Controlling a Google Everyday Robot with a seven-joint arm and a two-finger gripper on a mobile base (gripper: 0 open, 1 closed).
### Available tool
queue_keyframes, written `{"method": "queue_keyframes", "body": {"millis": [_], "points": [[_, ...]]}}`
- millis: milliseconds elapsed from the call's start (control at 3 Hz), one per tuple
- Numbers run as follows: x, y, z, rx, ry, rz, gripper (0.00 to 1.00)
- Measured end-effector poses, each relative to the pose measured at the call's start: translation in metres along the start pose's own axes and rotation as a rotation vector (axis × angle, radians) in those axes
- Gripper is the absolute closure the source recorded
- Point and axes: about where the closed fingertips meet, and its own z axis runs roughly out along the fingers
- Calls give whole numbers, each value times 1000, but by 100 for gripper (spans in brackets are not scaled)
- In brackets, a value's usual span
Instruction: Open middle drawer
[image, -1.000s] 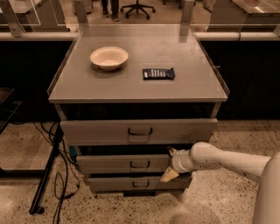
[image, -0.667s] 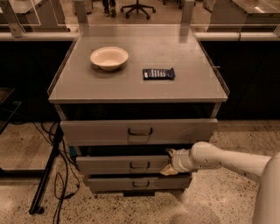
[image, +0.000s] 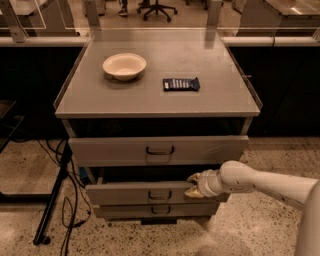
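The middle drawer (image: 125, 194) is a low grey front with a small dark loop handle (image: 160, 195), standing a little way out of the grey cabinet. My gripper (image: 194, 185) is at the right part of this drawer's front, at its top edge, right of the handle. The white arm (image: 260, 182) reaches in from the right edge of the view. The inside of the drawer is hidden in shadow.
A taller-fronted top drawer (image: 158, 150) sits above and a narrow bottom drawer (image: 155, 210) below. On the cabinet top (image: 210, 100) are a white bowl (image: 124, 66) and a dark snack packet (image: 181, 84). A black stand leg and cables (image: 55, 200) lie on the floor at left.
The middle drawer front has come slightly further out towards the camera. My gripper has shifted a little towards the camera with it.
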Motion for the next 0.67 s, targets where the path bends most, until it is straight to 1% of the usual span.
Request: {"method": "queue_keyframes", "body": {"millis": [333,667], "points": [[-3,1,-5,6,-7,11,100],[-3,1,-5,6,-7,11,100]]}}
